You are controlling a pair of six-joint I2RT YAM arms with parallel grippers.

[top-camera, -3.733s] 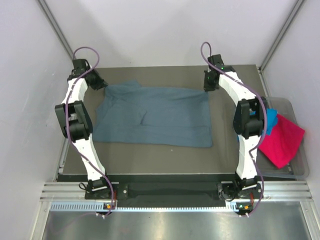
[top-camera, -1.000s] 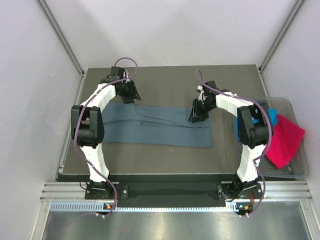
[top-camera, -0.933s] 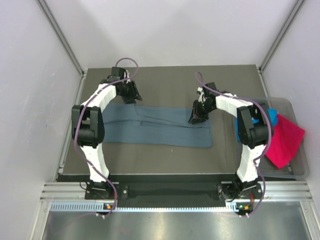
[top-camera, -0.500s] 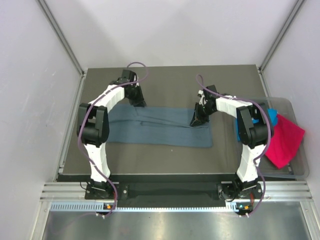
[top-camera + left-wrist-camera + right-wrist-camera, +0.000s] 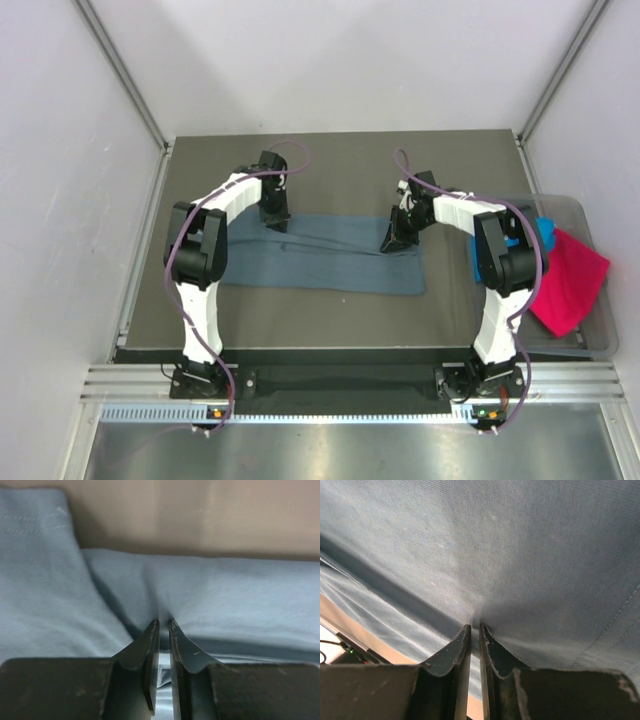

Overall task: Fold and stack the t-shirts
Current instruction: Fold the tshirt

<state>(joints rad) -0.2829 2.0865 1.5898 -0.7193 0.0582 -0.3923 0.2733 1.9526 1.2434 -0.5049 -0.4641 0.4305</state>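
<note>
The slate-blue t-shirt (image 5: pixel 320 262) lies as a folded band across the surface (image 5: pixel 330 165). Far edge, left of centre: left hand (image 5: pixel 161 625) pinching a pucker of cloth. Middle of the band, near its right end: right hand (image 5: pixel 471 628) pinching likewise.

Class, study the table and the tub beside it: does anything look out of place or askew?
Yes. The magenta-pink t-shirt spills crumpled over the clear tub's right rim, and the turquoise t-shirt is bunched beside it; neither is folded. The slate-blue t-shirt lies in a neat strip.
</note>
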